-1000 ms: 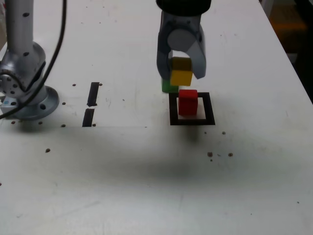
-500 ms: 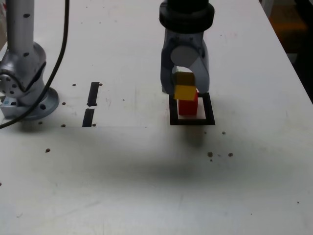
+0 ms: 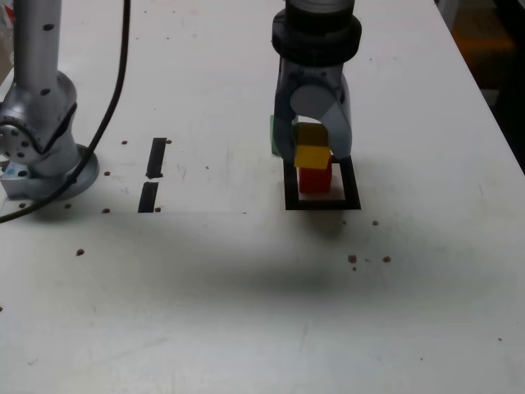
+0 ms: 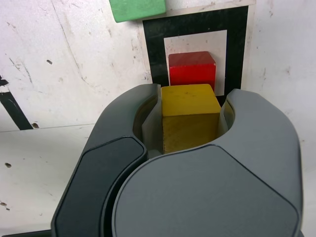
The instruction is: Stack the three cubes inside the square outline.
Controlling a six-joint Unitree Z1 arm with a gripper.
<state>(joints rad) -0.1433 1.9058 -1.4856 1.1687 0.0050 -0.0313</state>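
My gripper (image 3: 312, 152) (image 4: 190, 116) is shut on the yellow cube (image 3: 312, 154) (image 4: 190, 116), holding it right above the red cube (image 3: 314, 178) (image 4: 192, 69). Whether the two touch I cannot tell. The red cube stands on the white centre of the square outline (image 3: 289, 199) (image 4: 154, 49) of black tape. The green cube (image 3: 273, 135) (image 4: 137, 9) rests on the table just outside the outline's far corner, on the exterior view's left, mostly hidden behind the gripper in that view.
Two short black tape strips (image 3: 153, 172) lie on the white table (image 3: 246, 287) to the exterior view's left. The arm's silver base (image 3: 41, 139) with a black cable stands at the far left. Small dark specks dot the tabletop.
The gripper has come down with the yellow cube, from well above the red cube to right over it. The red and green cubes have stayed put.
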